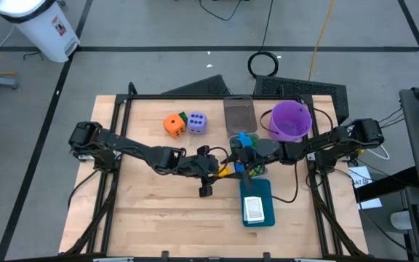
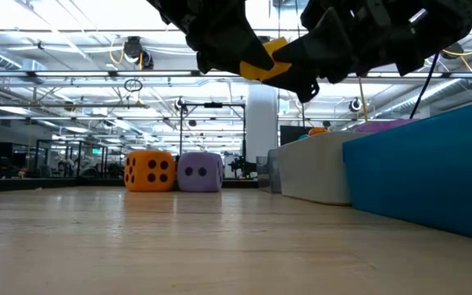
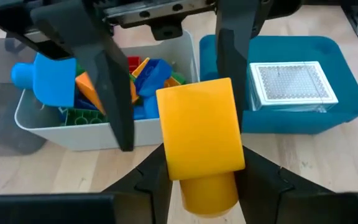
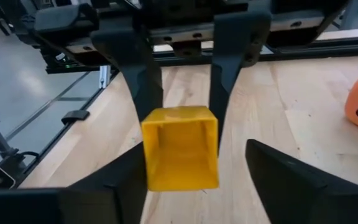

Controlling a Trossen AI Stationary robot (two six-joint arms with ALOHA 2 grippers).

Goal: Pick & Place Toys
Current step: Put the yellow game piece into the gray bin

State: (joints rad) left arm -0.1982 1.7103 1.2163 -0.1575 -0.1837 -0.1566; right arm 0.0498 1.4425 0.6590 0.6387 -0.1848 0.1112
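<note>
Grey floor (image 1: 158, 29) with dark lines surrounds the table; ceiling trusses (image 2: 72, 82) and lights hang beyond

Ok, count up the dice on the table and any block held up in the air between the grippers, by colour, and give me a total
Orange die: 1
Lavender die: 1
Yellow block, held in the left gripper facing the open right gripper: 1
Total: 3
</note>
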